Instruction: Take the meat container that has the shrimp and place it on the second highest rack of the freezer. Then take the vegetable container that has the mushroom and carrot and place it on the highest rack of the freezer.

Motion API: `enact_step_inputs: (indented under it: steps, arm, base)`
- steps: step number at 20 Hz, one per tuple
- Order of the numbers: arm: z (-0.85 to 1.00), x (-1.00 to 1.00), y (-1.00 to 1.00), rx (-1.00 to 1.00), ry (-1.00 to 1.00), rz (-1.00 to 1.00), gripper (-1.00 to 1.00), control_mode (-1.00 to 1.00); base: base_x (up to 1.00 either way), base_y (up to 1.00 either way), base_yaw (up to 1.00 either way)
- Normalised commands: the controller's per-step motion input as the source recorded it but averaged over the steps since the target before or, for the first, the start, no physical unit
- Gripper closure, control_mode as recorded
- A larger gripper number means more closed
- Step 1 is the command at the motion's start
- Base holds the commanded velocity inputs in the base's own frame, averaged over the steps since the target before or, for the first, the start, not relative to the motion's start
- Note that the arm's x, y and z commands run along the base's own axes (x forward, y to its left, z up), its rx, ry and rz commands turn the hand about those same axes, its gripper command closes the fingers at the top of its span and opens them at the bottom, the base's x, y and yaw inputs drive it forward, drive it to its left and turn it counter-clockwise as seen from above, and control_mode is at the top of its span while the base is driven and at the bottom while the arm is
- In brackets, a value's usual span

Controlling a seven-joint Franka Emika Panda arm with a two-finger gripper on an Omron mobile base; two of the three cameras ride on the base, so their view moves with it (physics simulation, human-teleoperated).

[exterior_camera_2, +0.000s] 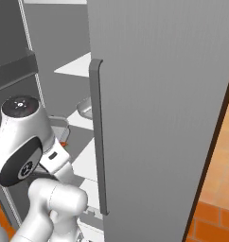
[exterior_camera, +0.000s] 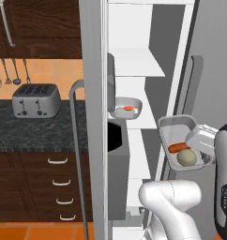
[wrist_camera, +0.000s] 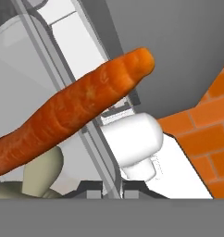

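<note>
The vegetable container [exterior_camera: 174, 126], a clear tray, hangs tilted in front of the open freezer [exterior_camera: 134, 28], about level with the second highest rack [exterior_camera: 139, 123]. In it lie the carrot [exterior_camera: 177, 147] and the mushroom [exterior_camera: 186, 157]. My gripper [exterior_camera: 200, 142] is shut on its right rim. In the hand view the carrot [wrist_camera: 77, 111] and the mushroom [wrist_camera: 40, 173] are very close, and my gripper [wrist_camera: 113, 190] pinches the tray's clear wall. The meat container [exterior_camera: 127, 108] with the shrimp [exterior_camera: 128, 108] sits on the second highest rack. The highest rack [exterior_camera: 134, 63] is bare.
The freezer's left door [exterior_camera: 94, 117] stands open edge-on with its bar handle [exterior_camera: 74, 140]. The right door [exterior_camera_2: 159, 94] with its handle [exterior_camera_2: 98, 137] stands close beside my arm. A toaster [exterior_camera: 36, 100] sits on the dark counter [exterior_camera: 40, 129] to the left.
</note>
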Motion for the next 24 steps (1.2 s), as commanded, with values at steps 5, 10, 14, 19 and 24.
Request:
enact_step_inputs:
  steps: [5,10,14,19,24]
  arm:
    - [0.71,0.02,0.08,-0.05,-0.24,-0.01,1.0,-1.0]
    - [0.77,0.51,0.31,-0.12,-0.08,-0.16,1.0,-1.0]
    - [0.23,0.75,0.14,-0.08,-0.01,-0.21,1.0,-1.0]
    - [0.0,0.96,0.03,0.0,0.0,-0.14,1.0,-1.0]
    - [0.02,0.65,0.01,0.06,-0.04,-0.02,1.0,-1.0]
  base:
    - [0.0,0.0,0.0]
    - [0.0,0.0,0.0]
    - [0.0,0.0,0.0]
    - [0.0,0.0,0.0]
    - [0.0,0.0,0.0]
